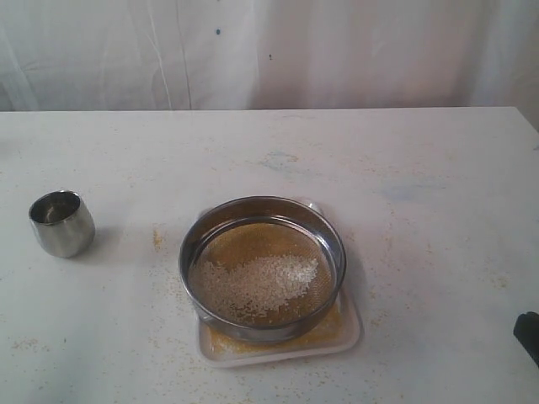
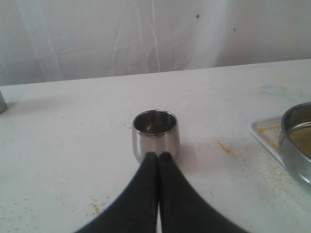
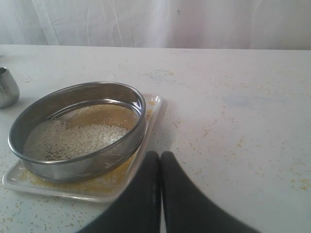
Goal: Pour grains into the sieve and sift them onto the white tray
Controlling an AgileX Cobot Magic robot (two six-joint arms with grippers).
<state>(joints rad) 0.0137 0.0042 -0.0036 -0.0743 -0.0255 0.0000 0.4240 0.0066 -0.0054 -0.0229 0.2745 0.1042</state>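
The sieve [image 1: 263, 268] rests on the white tray [image 1: 347, 338] in the middle of the table. White rice-like grains [image 1: 257, 286] lie on its mesh, and golden granules [image 1: 324, 330] cover the tray beneath. A small steel cup [image 1: 61, 222] stands upright to the left and looks empty. In the left wrist view my left gripper [image 2: 158, 156] is shut with nothing in it, its tips just short of the cup [image 2: 156, 135]. My right gripper [image 3: 160, 156] is also shut on nothing, beside the tray's edge [image 3: 151, 116] and near the sieve [image 3: 77, 128]. In the exterior view only a dark bit of the right arm [image 1: 528, 333] shows.
Yellow granules are scattered on the white table [image 1: 404, 168] around the tray, with a small patch [image 1: 157, 239] between cup and sieve. A white curtain [image 1: 269, 50] hangs behind the table's far edge.
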